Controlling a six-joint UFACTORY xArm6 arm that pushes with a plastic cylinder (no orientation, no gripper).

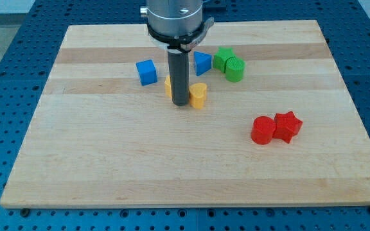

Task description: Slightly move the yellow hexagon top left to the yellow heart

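Observation:
My tip (pixel 181 103) rests on the board between two yellow blocks. The yellow heart (pixel 198 95) sits just to the tip's right, touching or nearly touching the rod. The yellow hexagon (pixel 169 86) is mostly hidden behind the rod; only a sliver shows at the rod's left, slightly above the heart.
A blue cube (pixel 146 72) lies left of the rod. A blue triangular block (pixel 202 63) and two green blocks (pixel 229 63) lie to the upper right. A red cylinder (pixel 263 130) and a red star (pixel 287 126) sit together at the lower right. The wooden board (pixel 108 160) carries all of them.

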